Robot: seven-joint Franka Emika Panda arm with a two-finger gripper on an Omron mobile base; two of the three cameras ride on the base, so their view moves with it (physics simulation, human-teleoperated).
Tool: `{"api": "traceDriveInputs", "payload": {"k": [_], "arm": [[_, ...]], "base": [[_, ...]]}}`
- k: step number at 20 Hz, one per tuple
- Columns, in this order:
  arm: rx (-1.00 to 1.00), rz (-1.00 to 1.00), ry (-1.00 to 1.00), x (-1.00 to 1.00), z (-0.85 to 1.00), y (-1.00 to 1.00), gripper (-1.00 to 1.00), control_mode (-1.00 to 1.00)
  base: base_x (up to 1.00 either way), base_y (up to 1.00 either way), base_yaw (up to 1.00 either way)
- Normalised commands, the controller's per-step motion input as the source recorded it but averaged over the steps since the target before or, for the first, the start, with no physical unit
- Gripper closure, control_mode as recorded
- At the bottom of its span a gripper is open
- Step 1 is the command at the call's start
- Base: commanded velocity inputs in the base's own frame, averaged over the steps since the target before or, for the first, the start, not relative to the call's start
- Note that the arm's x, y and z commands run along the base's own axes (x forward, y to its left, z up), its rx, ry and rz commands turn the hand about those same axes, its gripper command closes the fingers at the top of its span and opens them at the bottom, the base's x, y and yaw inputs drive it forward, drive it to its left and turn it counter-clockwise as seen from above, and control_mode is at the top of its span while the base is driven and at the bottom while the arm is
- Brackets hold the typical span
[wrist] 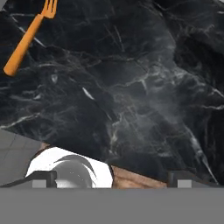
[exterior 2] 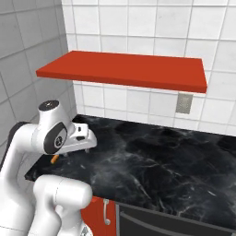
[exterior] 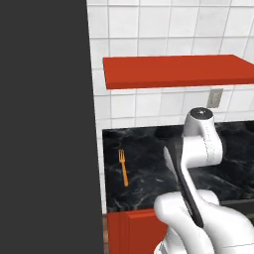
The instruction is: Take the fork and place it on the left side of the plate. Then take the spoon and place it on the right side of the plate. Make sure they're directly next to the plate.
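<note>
The orange fork (exterior: 123,167) lies flat on the black marble counter (exterior: 144,173) near its left end, tines toward the wall. In the hand view the fork (wrist: 28,37) sits at the upper left, well away from my gripper (wrist: 113,177), whose fingertips (wrist: 43,177) stand far apart with nothing between them. From the right base view my gripper (exterior 2: 76,152) hangs a little above the counter's left end, and an orange sliver of the fork (exterior 2: 55,158) peeks out just beside it. The spoon and the plate are out of view.
A red shelf (exterior: 173,72) juts from the tiled wall above the counter. A wall outlet (exterior 2: 184,103) sits under it. A tall dark panel (exterior: 47,124) bounds the counter on the left. Red cabinet fronts (exterior: 134,230) lie below the front edge.
</note>
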Motion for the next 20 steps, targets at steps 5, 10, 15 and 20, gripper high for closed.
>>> {"api": "traceDriveInputs", "payload": {"k": [5, 10, 15, 20], "arm": [[0.14, -0.01, -0.10, 0.27, -0.32, 0.88, -1.00, -1.00], [0.18, -0.01, -0.09, 0.34, -0.26, 0.72, -1.00, -1.00], [0.18, 0.00, -0.04, 0.30, -0.28, 0.65, -1.00, -1.00], [0.15, -0.01, 0.03, 0.33, -0.14, 0.42, -1.00, -1.00]], "base": [[0.00, 0.00, 0.00], [0.00, 0.00, 0.00], [0.00, 0.00, 0.00], [0.00, 0.00, 0.00]]}}
